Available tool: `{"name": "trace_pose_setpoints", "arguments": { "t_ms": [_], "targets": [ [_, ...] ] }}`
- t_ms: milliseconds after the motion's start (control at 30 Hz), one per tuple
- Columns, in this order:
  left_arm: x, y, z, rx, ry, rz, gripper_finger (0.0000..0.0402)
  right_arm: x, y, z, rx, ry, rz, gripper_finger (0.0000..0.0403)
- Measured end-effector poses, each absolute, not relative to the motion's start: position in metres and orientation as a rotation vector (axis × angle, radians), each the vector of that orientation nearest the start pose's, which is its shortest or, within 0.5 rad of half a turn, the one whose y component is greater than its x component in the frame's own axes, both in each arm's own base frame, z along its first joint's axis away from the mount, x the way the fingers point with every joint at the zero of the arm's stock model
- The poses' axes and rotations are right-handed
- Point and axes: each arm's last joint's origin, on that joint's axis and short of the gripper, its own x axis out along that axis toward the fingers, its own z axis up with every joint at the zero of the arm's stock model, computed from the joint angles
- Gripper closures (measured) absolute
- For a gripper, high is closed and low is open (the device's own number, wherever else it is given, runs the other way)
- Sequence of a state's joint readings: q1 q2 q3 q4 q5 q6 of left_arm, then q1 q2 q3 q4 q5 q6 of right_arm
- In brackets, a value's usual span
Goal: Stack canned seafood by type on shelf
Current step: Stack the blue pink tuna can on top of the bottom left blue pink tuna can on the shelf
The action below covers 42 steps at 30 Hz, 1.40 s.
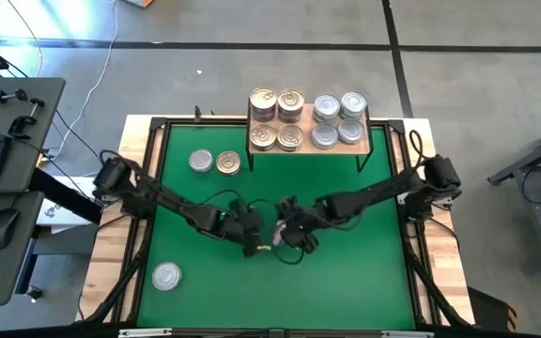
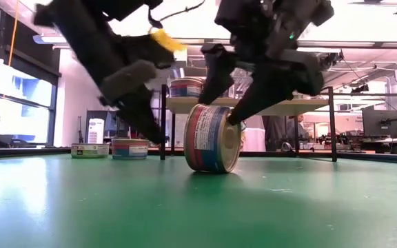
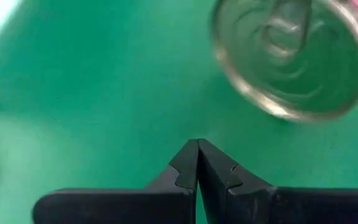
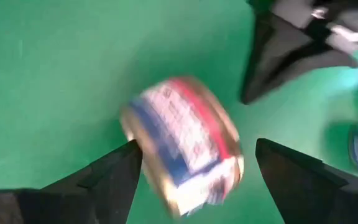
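Observation:
A tin [image 2: 212, 138] with a red, white and blue label stands on its rim on the green mat, at the middle of the table. My right gripper [image 4: 191, 180] is open and comes down over it, one finger on each side. My left gripper [image 3: 197, 158] is shut and hangs just left of the tin [image 3: 294, 56], apart from it and facing its gold-rimmed lid. The wooden shelf [image 1: 365, 146] stands at the far edge, with gold-lidded tins [image 1: 277, 117] stacked on its left half and silver-lidded tins [image 1: 338, 119] on its right half. My right gripper straddles the upright tin from above, slanting down from the right. One finger [image 2: 245, 107] lies at the tin's upper rim [image 2: 234, 118] on the lid side. The other finger [image 2: 209, 79] stands above the label side. Whether either truly touches, I cannot tell.
Two more tins lie flat on the mat left of the shelf, one silver [image 1: 201, 161] and one gold [image 1: 228, 164]. Another silver tin [image 1: 166, 276] lies near the mat's near left corner. Both arms crowd the centre. A desk with keyboard and mouse stands left of the table.

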<state>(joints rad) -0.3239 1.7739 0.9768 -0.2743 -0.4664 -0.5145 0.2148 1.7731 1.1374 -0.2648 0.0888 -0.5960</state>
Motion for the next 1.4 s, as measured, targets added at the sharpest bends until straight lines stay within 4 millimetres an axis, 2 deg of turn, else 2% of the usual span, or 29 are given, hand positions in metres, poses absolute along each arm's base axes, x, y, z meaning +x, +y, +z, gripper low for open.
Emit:
{"name": "trace_pose_setpoints", "arguments": {
  "t_ms": [167, 400, 600, 700, 833, 1000, 1100, 1200, 1267, 1400],
  "targets": [
    [0.299, -0.106, 0.157, -0.038, 0.913, 0.48, 0.0401, 0.362, 0.069, 0.189, -0.654, 0.783, 0.468, 0.0101],
    [0.293, -0.127, 0.154, -0.055, 0.863, 0.494, 0.0401, 0.367, 0.072, 0.176, -0.583, 0.779, 0.545, 0.015],
    [0.282, -0.144, 0.152, -0.068, 0.818, 0.528, 0.0401, 0.367, 0.079, 0.171, -0.497, 0.807, 0.522, 0.022],
    [0.272, -0.152, 0.151, -0.067, 0.809, 0.563, 0.0401, 0.367, 0.083, 0.171, -0.465, 0.819, 0.468, 0.0223],
    [0.255, -0.162, 0.151, -0.077, 0.765, 0.63, 0.0401, 0.363, 0.097, 0.181, -0.593, 0.79, 0.326, 0.0223],
    [0.239, -0.174, 0.152, -0.071, 0.667, 0.683, 0.0401, 0.359, 0.107, 0.222, -0.933, 0.622, -0.013, 0.0223],
    [0.234, -0.179, 0.153, -0.054, 0.612, 0.684, 0.0401, 0.361, 0.1, 0.249, -1.12, 0.548, -0.229, 0.0223],
    [0.231, -0.182, 0.154, -0.032, 0.57, 0.682, 0.0401, 0.366, 0.081, 0.274, -1.228, 0.47, -0.355, 0.0223],
    [0.231, -0.183, 0.155, -0.027, 0.558, 0.681, 0.0401, 0.371, 0.062, 0.282, -1.273, 0.458, -0.423, 0.0223],
    [0.231, -0.183, 0.155, -0.022, 0.546, 0.686, 0.0401, 0.378, 0.015, 0.282, -1.295, 0.508, -0.481, 0.0223]
  ]
}}
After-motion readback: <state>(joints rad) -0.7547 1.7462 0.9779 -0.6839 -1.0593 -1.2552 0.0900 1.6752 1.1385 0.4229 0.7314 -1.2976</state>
